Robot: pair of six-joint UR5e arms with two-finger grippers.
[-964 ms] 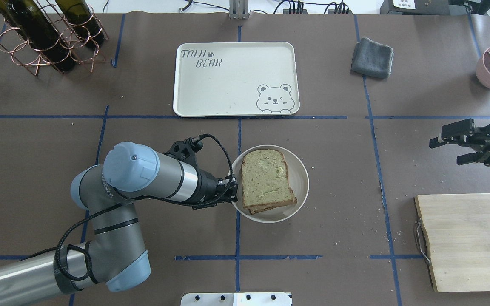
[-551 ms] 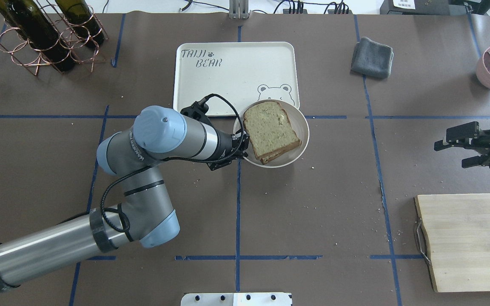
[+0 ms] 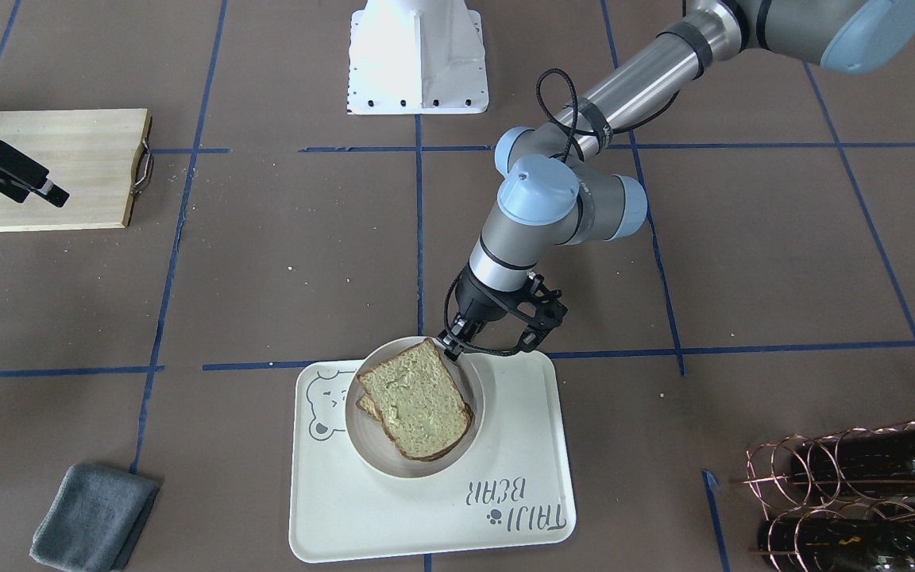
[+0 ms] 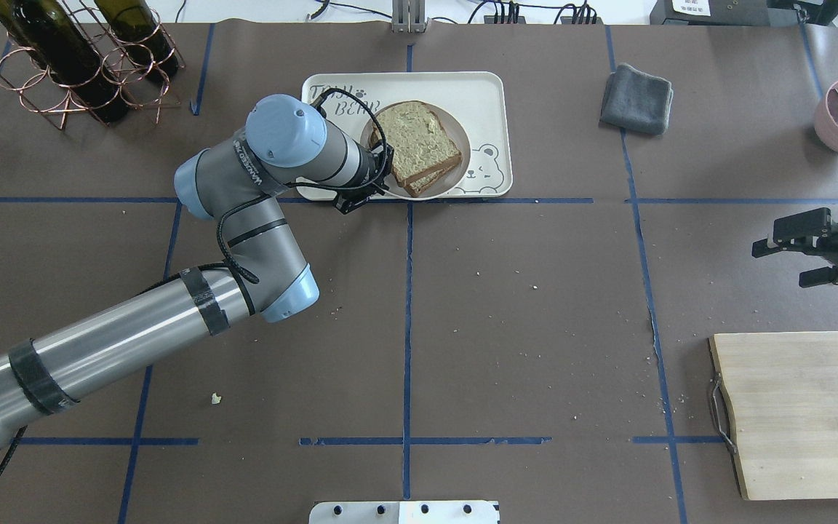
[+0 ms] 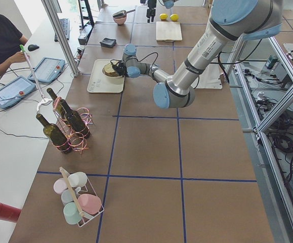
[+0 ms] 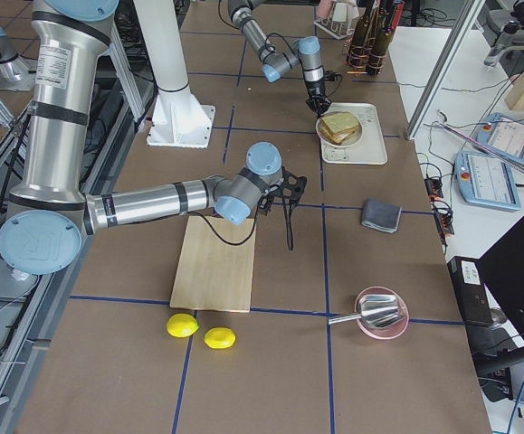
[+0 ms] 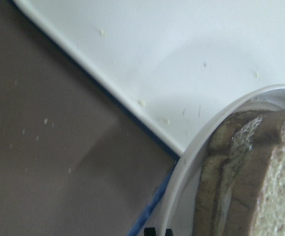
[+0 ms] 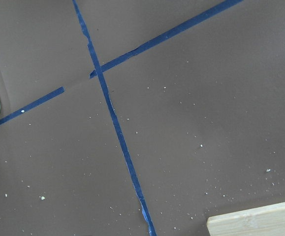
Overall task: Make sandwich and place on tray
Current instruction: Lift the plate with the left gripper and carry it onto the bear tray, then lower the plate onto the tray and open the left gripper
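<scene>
Since a second ago, the left arm has carried the plate from mid-table out over the tray.

- Far left: wire rack of bottles (image 4: pixel 77 62).
- Left gripper (image 4: pixel 382 175): fingers clamped on the plate's (image 4: pixel 464 138) near-left rim.
- Sandwich (image 4: pixel 417 145): lies on the plate, top slice skewed over the lower one.
- Plate is over the tray's (image 4: pixel 481 94) middle, its edge overlapping the bear drawing. Resting or just above, cannot tell.
- Grey cloth (image 4: pixel 637 98): right of the tray.
- Right gripper (image 4: pixel 779 262): fingers apart, empty, near the cutting board (image 4: pixel 804 415).
</scene>
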